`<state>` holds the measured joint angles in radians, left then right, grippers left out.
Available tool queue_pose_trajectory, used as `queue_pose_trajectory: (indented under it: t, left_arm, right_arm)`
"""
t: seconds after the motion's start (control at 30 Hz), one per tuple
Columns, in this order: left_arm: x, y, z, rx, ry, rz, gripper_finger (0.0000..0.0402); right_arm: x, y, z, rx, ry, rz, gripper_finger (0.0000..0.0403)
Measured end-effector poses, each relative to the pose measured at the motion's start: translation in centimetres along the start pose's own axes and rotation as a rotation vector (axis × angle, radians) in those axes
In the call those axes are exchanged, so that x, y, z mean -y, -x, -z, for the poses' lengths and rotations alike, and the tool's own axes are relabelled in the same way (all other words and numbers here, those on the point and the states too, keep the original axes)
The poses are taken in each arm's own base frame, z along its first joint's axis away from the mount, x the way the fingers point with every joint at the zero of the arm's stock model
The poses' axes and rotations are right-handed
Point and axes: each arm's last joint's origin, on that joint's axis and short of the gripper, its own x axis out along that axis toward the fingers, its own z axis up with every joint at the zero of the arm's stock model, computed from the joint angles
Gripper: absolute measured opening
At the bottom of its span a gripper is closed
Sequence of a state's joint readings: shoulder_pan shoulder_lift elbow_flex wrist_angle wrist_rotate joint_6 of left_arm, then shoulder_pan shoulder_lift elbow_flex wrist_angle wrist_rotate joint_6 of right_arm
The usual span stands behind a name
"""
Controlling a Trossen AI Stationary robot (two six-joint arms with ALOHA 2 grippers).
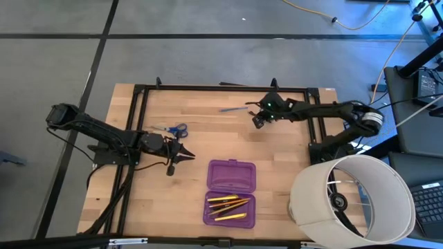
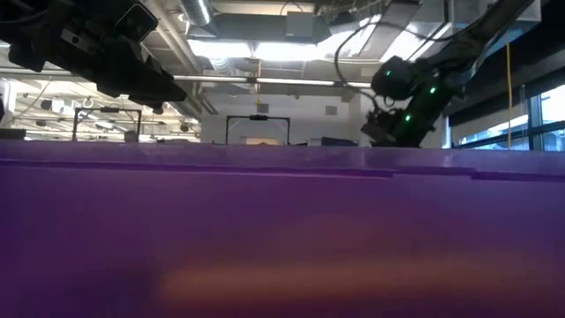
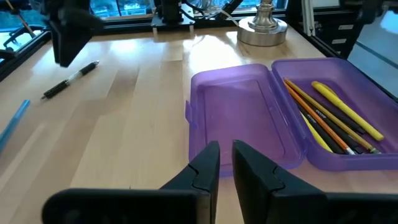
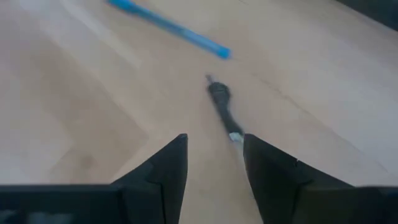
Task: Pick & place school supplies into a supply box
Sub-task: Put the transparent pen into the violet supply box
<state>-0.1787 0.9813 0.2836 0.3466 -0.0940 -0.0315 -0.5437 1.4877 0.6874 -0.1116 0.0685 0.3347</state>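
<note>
Just ahead of right jaws (image 4: 214, 162), open and empty: black pen (image 4: 222, 109), long axis pointing away; left jaws (image 3: 225, 163) nearly shut, empty, far off.

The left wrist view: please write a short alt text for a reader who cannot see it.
An open purple pencil case lies on a wooden table, one half holding yellow pencils, the other empty. The left gripper hovers nearly shut before it; a black pen lies farther off.

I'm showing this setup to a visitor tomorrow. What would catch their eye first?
The open purple supply box near the table's front, yellow pencils lying in one half. Beside it, at the front right corner, looms a large white cylinder. Farther back, the right gripper hangs open over a black pen.
</note>
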Motion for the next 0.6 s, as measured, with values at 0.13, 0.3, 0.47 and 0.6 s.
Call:
queue_pose_trajectory:
  t: [0.13,0.3,0.47,0.6]
  left_arm:
    - [0.0,0.0,0.0,0.000,0.000,0.001,0.0038]
    - [0.0,0.0,0.0,0.000,0.000,0.002,0.0040]
    - [0.0,0.0,0.0,0.000,0.000,0.002,0.0036]
    - [0.0,0.0,0.0,-0.001,0.000,0.001,0.0039]
  right_arm:
    - [0.7,-1.5,-0.2,-0.046,0.010,0.005,0.0160]
    - [0.9,-2.7,-0.2,-0.091,0.038,-0.010,0.0160]
    - [0.9,-3.6,0.0,-0.121,0.064,-0.004,0.0160]
    - [1.0,-4.1,0.1,-0.134,0.074,0.001,0.0160]
